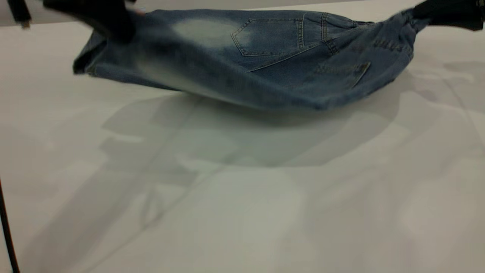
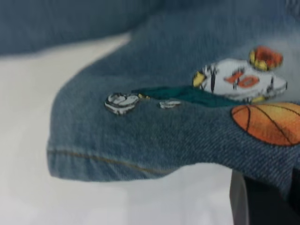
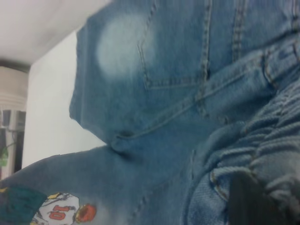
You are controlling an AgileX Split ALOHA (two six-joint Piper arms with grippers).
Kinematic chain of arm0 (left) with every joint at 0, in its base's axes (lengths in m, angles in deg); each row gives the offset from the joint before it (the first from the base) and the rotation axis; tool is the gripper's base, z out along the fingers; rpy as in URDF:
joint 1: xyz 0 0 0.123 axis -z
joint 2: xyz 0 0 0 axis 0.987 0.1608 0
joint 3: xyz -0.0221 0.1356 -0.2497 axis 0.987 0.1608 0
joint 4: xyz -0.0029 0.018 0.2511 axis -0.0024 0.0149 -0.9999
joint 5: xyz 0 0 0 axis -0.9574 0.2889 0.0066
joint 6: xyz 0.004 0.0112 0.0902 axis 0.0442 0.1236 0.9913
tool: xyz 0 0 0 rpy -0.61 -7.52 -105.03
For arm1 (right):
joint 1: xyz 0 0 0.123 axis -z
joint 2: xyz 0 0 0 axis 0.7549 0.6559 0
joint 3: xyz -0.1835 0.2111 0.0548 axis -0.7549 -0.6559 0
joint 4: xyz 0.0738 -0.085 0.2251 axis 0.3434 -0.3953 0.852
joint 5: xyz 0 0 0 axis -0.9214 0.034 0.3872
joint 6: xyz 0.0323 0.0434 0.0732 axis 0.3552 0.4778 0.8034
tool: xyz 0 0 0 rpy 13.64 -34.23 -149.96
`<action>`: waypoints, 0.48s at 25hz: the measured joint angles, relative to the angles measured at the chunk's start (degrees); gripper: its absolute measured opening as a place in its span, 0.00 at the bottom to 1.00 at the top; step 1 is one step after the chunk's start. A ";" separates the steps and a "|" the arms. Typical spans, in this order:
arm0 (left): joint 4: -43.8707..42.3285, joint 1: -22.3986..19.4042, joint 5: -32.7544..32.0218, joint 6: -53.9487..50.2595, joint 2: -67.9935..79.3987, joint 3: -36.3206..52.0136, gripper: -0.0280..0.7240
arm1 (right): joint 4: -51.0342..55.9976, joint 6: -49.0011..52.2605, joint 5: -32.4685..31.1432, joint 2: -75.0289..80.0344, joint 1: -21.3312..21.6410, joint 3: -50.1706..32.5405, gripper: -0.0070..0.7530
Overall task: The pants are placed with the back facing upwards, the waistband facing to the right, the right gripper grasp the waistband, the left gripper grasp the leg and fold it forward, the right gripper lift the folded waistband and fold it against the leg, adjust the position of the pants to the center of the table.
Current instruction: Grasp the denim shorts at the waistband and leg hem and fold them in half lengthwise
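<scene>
The faded-blue denim pants [image 1: 265, 64] hang stretched between my two grippers, sagging in the middle just over the white table [image 1: 242, 212]. A back pocket [image 1: 269, 38] faces the exterior camera. At the far left, my left gripper [image 1: 113, 22] is shut on the leg [image 2: 187, 136], whose number 10 player print [image 2: 239, 82] and orange basketball [image 2: 269, 123] show in the left wrist view. One of its dark fingers [image 2: 265, 201] sits under the cloth. At the far right, my right gripper [image 1: 424, 15] is shut on the ruffled waistband [image 3: 276, 145], a dark finger [image 3: 248, 199] pressed into the gathers.
The pants' shadow [image 1: 246, 132] falls on the tabletop below them. A thin dark rod [image 1: 5, 235] runs along the near left edge. A dark part of the rig [image 1: 19, 13] stands at the far left corner.
</scene>
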 joint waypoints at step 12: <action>-13.33 -2.23 4.76 -8.30 0.07 -3.83 0.14 | -0.06 3.86 -1.56 0.29 -0.81 7.14 0.07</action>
